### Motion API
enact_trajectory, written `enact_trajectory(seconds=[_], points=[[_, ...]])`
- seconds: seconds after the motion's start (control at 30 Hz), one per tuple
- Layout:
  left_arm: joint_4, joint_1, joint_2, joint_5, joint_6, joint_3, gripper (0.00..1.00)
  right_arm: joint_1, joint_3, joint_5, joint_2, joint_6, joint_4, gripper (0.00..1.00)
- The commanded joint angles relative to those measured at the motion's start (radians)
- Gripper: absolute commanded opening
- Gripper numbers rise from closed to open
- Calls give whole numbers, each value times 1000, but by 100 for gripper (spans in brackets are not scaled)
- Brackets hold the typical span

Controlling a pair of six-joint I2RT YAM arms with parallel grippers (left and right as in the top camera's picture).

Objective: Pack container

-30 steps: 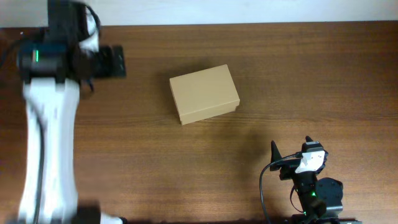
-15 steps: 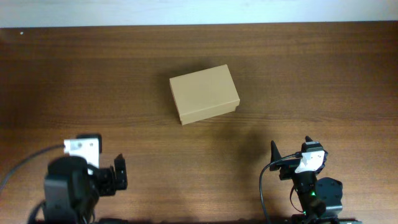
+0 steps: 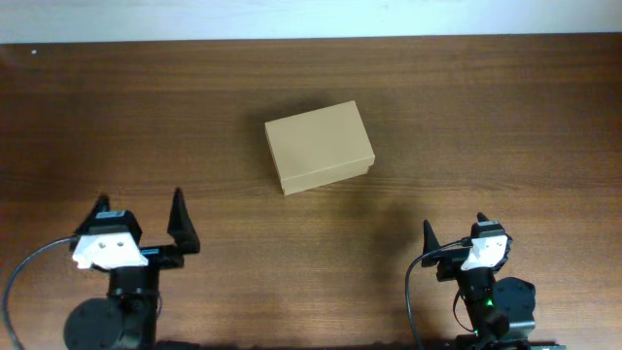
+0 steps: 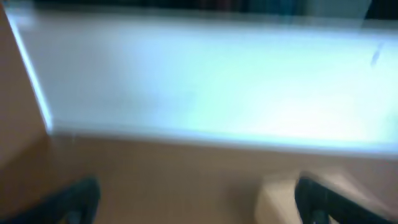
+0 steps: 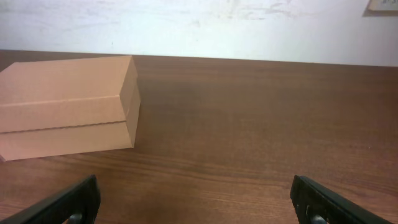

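**Hovering wide open: both claws empty, box alone at mid-table**

Looking down from overhead, the tan cardboard box (image 3: 320,148) sits in the middle of the dark wooden table (image 3: 505,107), a touch toward the far side and turned slightly askew to the table's edges. Its flap lid is down and shut. Nothing is touching it and nothing lies beside it.

Down at the near left, the left claw (image 3: 139,195) points toward the far side with its two black fingers spread as wide as they go. Bare wood shows between them and it has hold of nothing. The box is well apart from it, ahead and off to its right.

Over at the near right, the right claw (image 3: 453,223) is fully spread too and just as empty. The box lies well ahead of it and to its left.

From the right wrist camera the picture is crisp. The two fingertips frame the bottom corners, and the box rests flat on the wood at the left of the view, the lid seam running along its side. A white wall (image 5: 217,28) rises behind the far edge of the table.

The left wrist camera is badly smeared. Two dark fingers show at the bottom corners with a wide gap between them. A pale shape at lower right may be the box, but I cannot tell for sure.
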Motion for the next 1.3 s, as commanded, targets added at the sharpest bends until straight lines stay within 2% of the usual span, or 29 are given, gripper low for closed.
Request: enact_trajectory(seconds=[0.0,0.13,0.2,0.43,0.7,0.8,0.9,1.27], points=[[158,-1,-38,-6,-2,-147,100,-6,-8,-3,-12,-6,2,99],[411,-1,-121,-7,-2,-362,100,-6,-8,-3,-12,-6,2,99],[484,-1,-168,-7,-2,-444,100,-6,-8,-3,-12,-6,2,99],[544,43,-317,-3,-2,-585,100,-6,-8,-3,-12,-6,3,99],[540,84,-318,13,-2,-645,99,-6,-8,-3,-12,-6,2,99],[436,84,-317,12,-2,-649,100,-6,-8,-3,-12,-6,3,99],[265,84,-317,12,-2,-649,99,-6,-8,-3,-12,-6,2,99],[265,84,-304,16,-2,-647,100,-6,-8,-3,-12,-6,2,99]])
